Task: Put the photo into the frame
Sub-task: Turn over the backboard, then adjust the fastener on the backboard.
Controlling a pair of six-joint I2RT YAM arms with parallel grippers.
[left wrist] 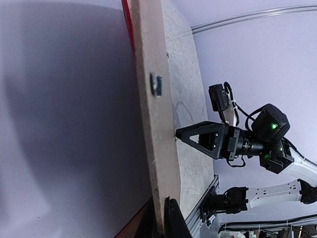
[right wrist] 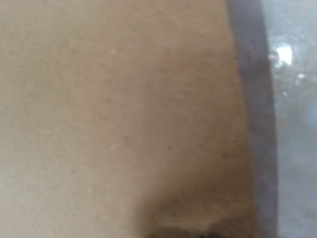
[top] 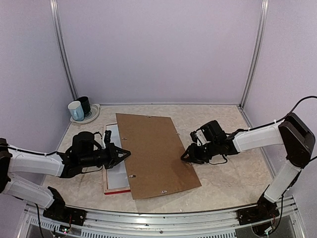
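While the left gripper (top: 126, 152) clamps the backing board (top: 153, 153) at its left edge and the right gripper (top: 184, 158) touches its right edge (jaw state indeterminate), an uneven lift could drag the frame (top: 117, 192) beneath the board; the photo is hidden.

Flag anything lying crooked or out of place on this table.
The brown backing board lies askew over the frame, rotated out of line with it and overhanging its right side, leaving the frame's left strip exposed.
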